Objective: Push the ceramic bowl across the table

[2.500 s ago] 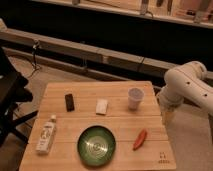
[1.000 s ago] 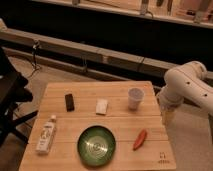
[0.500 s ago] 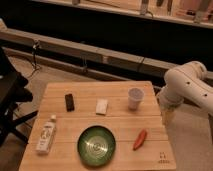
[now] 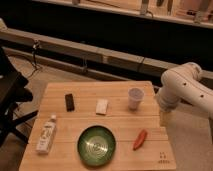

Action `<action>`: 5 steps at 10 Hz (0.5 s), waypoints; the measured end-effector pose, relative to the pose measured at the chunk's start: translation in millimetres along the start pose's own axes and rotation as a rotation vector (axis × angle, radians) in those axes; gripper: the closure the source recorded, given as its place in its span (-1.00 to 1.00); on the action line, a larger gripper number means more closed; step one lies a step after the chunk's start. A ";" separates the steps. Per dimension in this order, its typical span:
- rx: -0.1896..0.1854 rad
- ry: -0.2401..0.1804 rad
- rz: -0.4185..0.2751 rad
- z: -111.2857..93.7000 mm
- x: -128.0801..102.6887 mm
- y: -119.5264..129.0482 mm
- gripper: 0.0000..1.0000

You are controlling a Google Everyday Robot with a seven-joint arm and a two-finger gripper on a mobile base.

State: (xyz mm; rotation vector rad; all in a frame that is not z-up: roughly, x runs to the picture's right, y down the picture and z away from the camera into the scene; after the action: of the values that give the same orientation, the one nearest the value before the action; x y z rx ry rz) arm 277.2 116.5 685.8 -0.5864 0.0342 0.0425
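Note:
The green ceramic bowl [image 4: 96, 145], with pale rings at its centre, sits near the front edge of the light wooden table [image 4: 120, 95], slightly left of the middle. My gripper [image 4: 164, 119] hangs from the white arm [image 4: 182, 90] just off the table's right edge. It points downward, is open and holds nothing. It is well to the right of the bowl and does not touch it.
A white cup [image 4: 135, 98] stands at the back right, close to the arm. A red pepper-like thing [image 4: 140, 139] lies right of the bowl. A white bottle [image 4: 46, 134] lies front left, with a black block [image 4: 70, 102] and a white block [image 4: 102, 106] behind. A dark chair [image 4: 10, 100] stands at the left.

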 end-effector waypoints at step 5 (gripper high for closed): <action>-0.010 -0.006 -0.015 2.4 -10.1 3.6 -0.60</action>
State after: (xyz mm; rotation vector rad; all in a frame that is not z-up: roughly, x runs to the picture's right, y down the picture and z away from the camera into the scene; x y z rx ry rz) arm 267.1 120.5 686.3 -0.5967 0.0239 0.0294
